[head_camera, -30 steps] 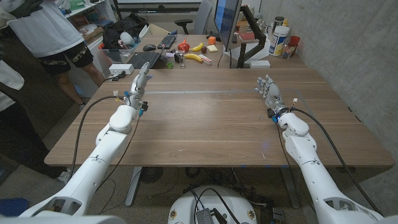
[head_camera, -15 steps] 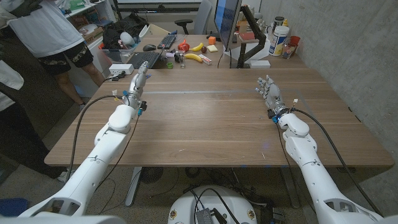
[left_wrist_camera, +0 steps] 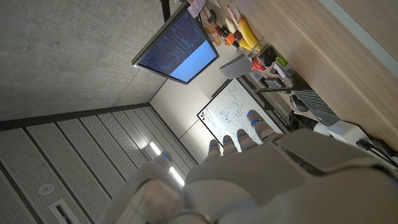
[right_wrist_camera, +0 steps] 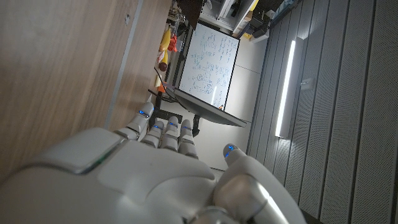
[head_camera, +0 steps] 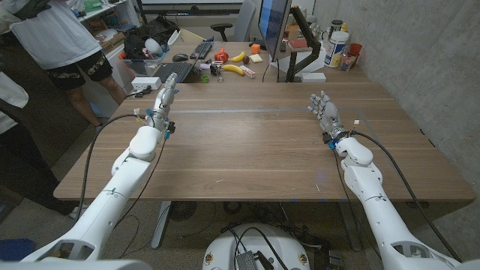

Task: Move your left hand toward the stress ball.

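The left hand (head_camera: pixel 166 97) hovered at the far left edge of the wooden table (head_camera: pixel 247 142), fingers straight, holding nothing. A small red rounded thing (head_camera: pixel 220 54), possibly the stress ball, lay beyond the table's far edge.

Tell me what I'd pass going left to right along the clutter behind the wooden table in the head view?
Black keyboard → red object → banana → orange cube → monitor → white bottle → red cup.
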